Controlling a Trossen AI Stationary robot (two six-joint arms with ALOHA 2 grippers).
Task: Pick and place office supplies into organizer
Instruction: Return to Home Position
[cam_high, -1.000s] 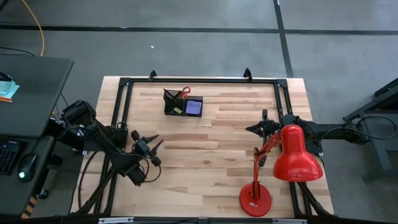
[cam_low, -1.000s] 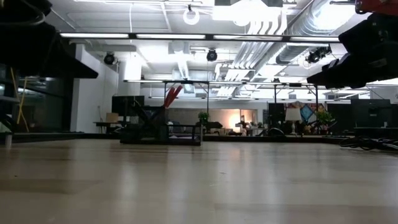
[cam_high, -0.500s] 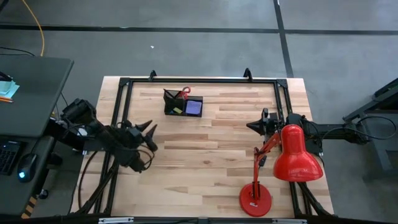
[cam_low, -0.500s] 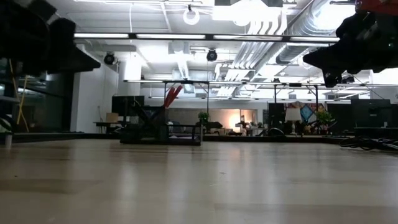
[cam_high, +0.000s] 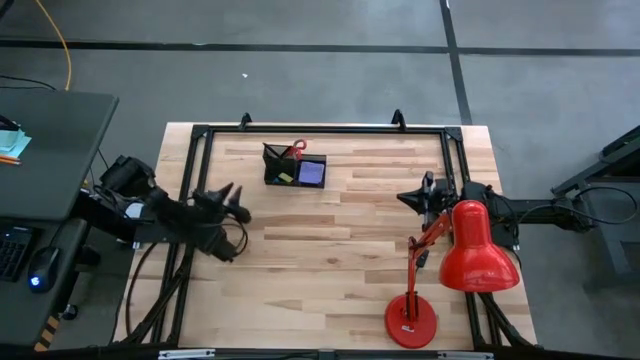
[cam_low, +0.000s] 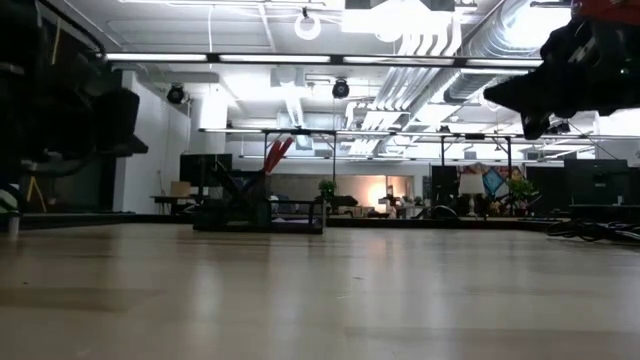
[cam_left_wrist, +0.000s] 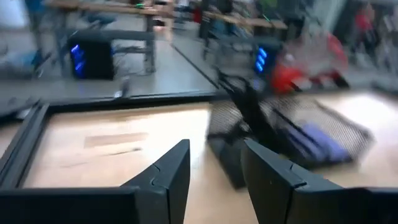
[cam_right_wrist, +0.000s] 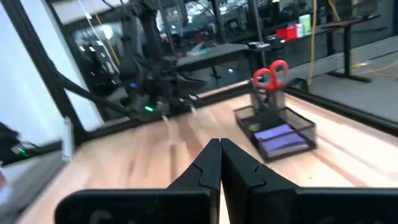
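We see organizer (cam_high: 272, 162) at upper centre of table (cam_high: 330, 260) in high view, well apart from both tools. In it we find red-handled scissors (cam_high: 297, 149) upright near its top edge, purple note pad (cam_high: 312, 172) flat at right, yellowish piece (cam_high: 286, 177) just left of pad. Left tool (cam_high: 238, 200) at left-centre of frame, above table, fingers spread, empty. Right tool (cam_high: 402, 198) at right-centre, near red lamp (cam_high: 478, 255), fingers pressed together, empty.
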